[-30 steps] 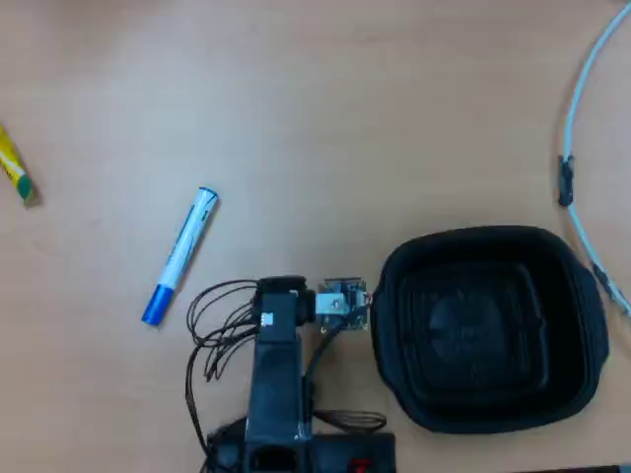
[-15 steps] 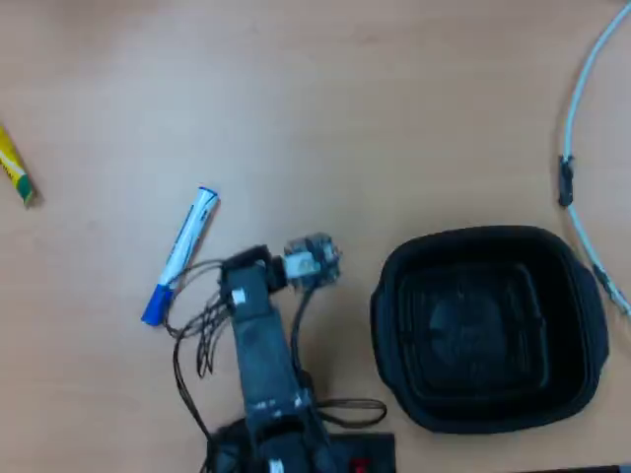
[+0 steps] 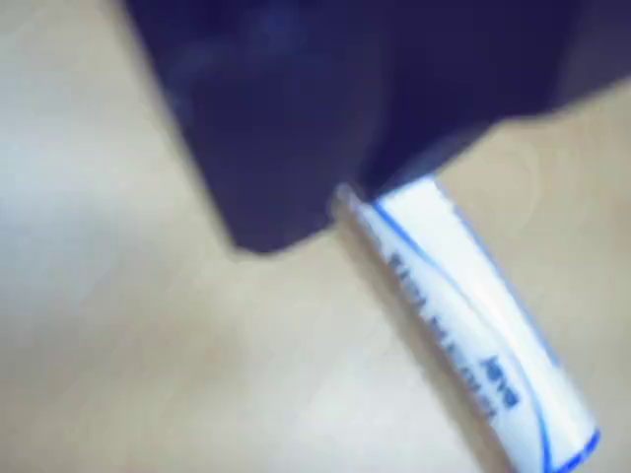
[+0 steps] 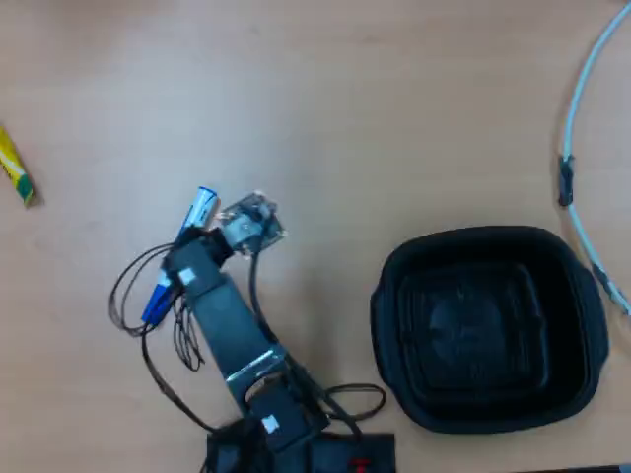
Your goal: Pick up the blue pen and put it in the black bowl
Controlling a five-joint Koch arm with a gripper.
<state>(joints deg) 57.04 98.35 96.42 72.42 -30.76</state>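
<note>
The blue pen [image 4: 174, 258] lay flat on the table [image 4: 394, 108], slanted, with its white end toward the top of the overhead view and its blue cap toward the bottom. My arm [image 4: 222, 325] crossed over its middle, so only the two ends showed from above. In the wrist view the pen's white barrel with blue print ran from the centre toward the lower right, and a dark, blurred part of my gripper [image 3: 296, 128] covered its upper end. I could not tell whether my jaws stood apart or together; neither view showed both tips.

The black bowl [image 4: 394, 296] stood well apart, at the right of the overhead view, and nothing lay in it. A yellow-and-green stick [image 4: 16, 173] lay at the far left edge and a white cable [image 4: 577, 108] at the far right.

I judged the step in hand to be the approach to the pen, with no grasp confirmed. The next move called for jaws set across the barrel, one on each side, then lowering and closing.
</note>
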